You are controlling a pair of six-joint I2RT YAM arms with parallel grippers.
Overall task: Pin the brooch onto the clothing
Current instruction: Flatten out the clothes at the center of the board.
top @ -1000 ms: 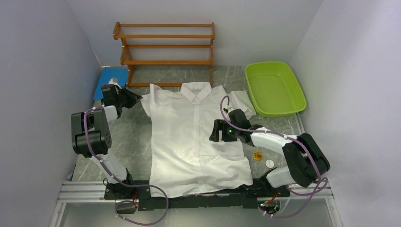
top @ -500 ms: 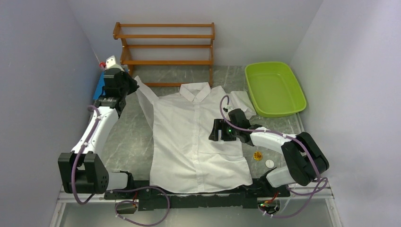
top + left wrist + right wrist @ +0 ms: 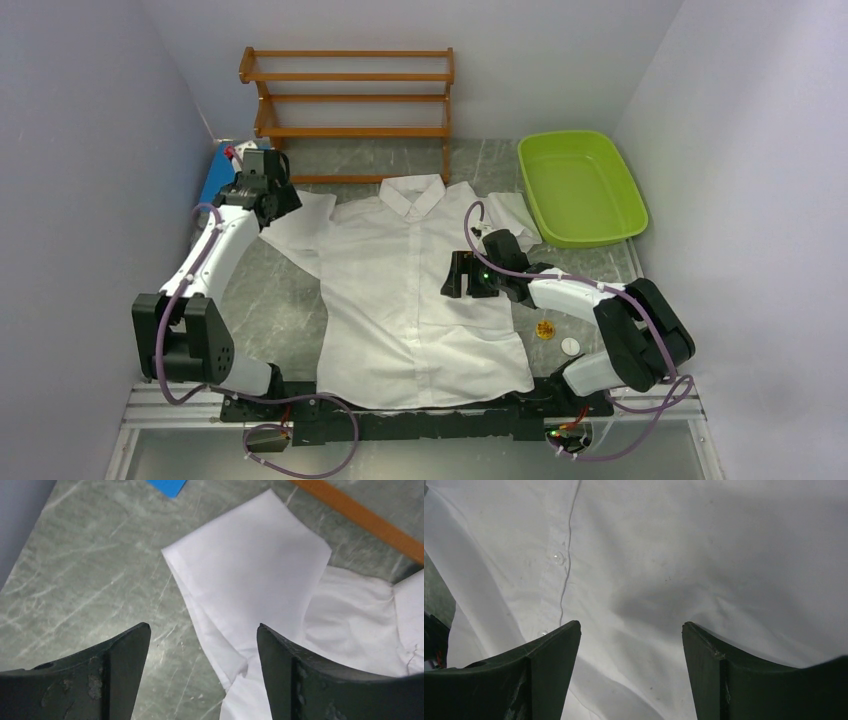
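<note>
Top view, table: you are working on a grey-green marbled table [image 3: 280, 300], with pale plain walls [image 3: 100, 150] close on three sides.
Top view, shirt: the white shirt [image 3: 420, 300] lies flat and face up mid-table, its collar toward the back wall and its hem at the arm bases.
Top view, far edge: a wooden rack [image 3: 350, 100] stands at the back. A lime green tub [image 3: 580, 185] sits far right and a blue item [image 3: 210, 185] far left.
Top view, brooch: the small gold brooch [image 3: 545, 329] lies on bare table just right of the shirt's lower part, with a white disc [image 3: 569, 345] near it.
Top view, arms: your left gripper [image 3: 272, 203] is over the sleeve [image 3: 295, 225]; your right gripper [image 3: 468, 278] is over the chest.
Left wrist, claw: the jaws stand wide apart and hold nothing. The sleeve is spread on the marbled surface below, and a wooden rail [image 3: 360, 520] crosses the top corner.
Right wrist, claw: the jaws are wide apart and hold nothing. They hang over white fabric, with a button [image 3: 556, 556] to the left.
</note>
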